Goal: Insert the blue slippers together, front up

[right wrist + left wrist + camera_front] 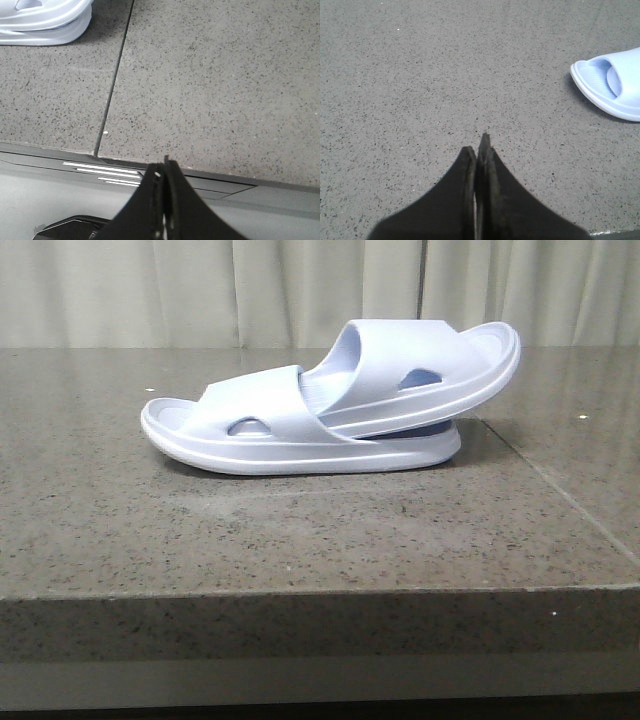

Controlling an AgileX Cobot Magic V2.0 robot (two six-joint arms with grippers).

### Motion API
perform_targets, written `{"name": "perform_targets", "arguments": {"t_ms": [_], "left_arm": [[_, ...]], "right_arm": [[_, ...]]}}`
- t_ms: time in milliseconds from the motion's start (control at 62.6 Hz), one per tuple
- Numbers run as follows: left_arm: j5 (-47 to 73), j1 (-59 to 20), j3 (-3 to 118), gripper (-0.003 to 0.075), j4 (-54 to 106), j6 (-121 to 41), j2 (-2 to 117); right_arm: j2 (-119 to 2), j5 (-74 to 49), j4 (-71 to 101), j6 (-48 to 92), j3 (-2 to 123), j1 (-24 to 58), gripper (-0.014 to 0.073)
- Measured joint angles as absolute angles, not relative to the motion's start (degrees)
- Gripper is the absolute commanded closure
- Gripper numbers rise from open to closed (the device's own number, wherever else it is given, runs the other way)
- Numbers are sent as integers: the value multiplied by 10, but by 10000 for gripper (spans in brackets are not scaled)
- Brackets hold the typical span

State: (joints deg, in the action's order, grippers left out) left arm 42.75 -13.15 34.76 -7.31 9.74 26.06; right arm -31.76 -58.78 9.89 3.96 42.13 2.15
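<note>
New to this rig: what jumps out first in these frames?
The pair of blue slippers in the middle of the speckled stone table: the upper slipper is pushed heel-first under the strap of the lower slipper and tilts up toward the right. Neither arm shows in the front view. Both wrist views show the left gripper and right gripper shut and holding nothing, away from the slippers.
</note>
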Motion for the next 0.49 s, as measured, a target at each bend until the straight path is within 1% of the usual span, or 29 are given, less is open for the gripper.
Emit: {"name": "perform_targets", "arguments": {"t_ms": [160, 271, 495], "left_arm": [[397, -128, 327, 741, -69, 100, 230], [351, -107, 285, 741, -42, 102, 186], [191, -47, 135, 741, 44, 105, 85]], "right_arm": [[-318, -588, 99, 40, 421, 21, 712], [-318, -588, 99, 40, 421, 21, 712], [-318, -588, 99, 40, 421, 21, 712]]}}
